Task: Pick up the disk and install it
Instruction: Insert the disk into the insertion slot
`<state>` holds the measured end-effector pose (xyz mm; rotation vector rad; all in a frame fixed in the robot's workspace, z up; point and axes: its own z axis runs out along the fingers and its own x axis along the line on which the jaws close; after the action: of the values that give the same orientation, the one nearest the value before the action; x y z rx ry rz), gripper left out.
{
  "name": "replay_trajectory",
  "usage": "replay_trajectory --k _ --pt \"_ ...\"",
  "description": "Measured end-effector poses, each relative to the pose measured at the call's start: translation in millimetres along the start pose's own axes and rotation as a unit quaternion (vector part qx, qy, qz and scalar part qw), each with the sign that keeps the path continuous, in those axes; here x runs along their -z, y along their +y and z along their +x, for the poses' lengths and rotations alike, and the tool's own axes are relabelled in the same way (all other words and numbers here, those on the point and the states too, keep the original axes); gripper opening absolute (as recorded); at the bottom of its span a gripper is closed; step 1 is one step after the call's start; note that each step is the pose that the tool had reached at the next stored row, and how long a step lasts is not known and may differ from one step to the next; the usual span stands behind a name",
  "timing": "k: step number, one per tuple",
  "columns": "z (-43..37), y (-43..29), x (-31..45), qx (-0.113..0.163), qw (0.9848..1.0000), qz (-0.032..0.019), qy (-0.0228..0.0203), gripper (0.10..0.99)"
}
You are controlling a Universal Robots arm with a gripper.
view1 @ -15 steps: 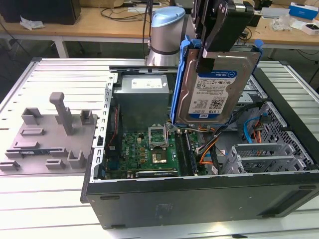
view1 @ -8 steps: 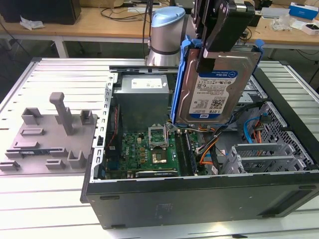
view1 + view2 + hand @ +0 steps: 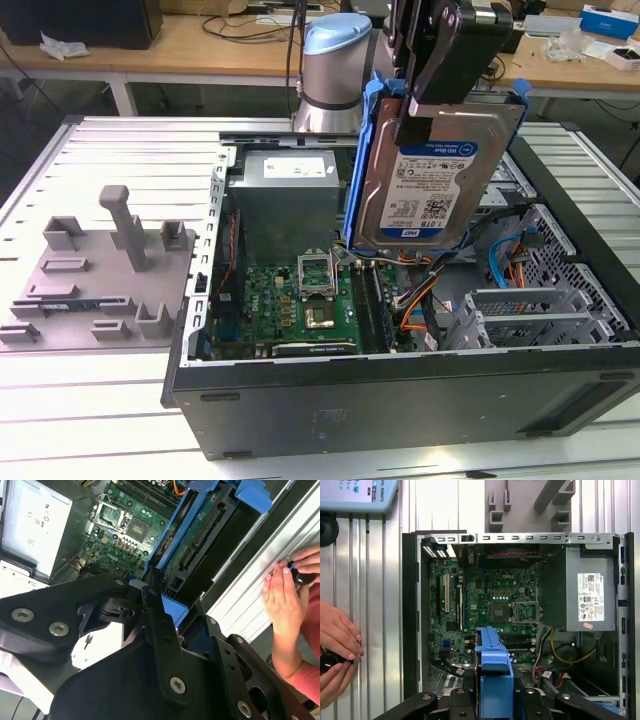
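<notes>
— So, how far along?

— Pick-up: done. My gripper [image 3: 420,112] is clamped on the upper end of the disk [image 3: 430,175]. One finger [image 3: 425,80] lies across the labelled face, and I take the other to be behind it. The disk hangs in the air above the open case [image 3: 400,400], toward the exterior view's right. It touches nothing but me.

— And the install?

— Not done. The disk sits in no bay. Below it are the board [image 3: 290,295] and, further to the exterior view's right, a metal cage [image 3: 530,310]. By my judgement the whole seating step is left.

— Which way does it point?

— It stands on end. In the exterior view the long axis is near upright, the top leaning a little to that view's right. The label faces that camera, printed part low. The circuit side shows in the second wrist view, along with the blue frame. In the first wrist view I see it edge-on, its narrow blue edge toward the camera and the board beyond.

— Anything nearby?

— A grey plate [image 3: 60,290] lies outside the case, at the exterior view's left. A person's hand [image 3: 337,630] rests on the table [image 3: 385,605] beside the case, well apart from the disk.
</notes>
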<state>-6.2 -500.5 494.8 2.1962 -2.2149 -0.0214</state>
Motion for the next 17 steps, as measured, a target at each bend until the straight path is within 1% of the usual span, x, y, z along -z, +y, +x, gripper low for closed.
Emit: replay_trajectory --k 3,9,11,14,17 --pt "1.4 4.0 -0.4 0.000 0.9999 0.0075 -0.0091 0.365" --pt "2.1 4.4 -0.7 0.000 0.9999 0.0076 -0.0094 0.365" --pt "3.6 4.2 -0.6 0.000 0.9999 0.0075 -0.0093 0.365" --pt "8.5 0.6 -0.6 0.000 0.9999 0.0075 -0.0093 0.365" --pt "14.4 -6.1 -0.6 0.000 0.9999 0.0075 -0.0094 0.365"
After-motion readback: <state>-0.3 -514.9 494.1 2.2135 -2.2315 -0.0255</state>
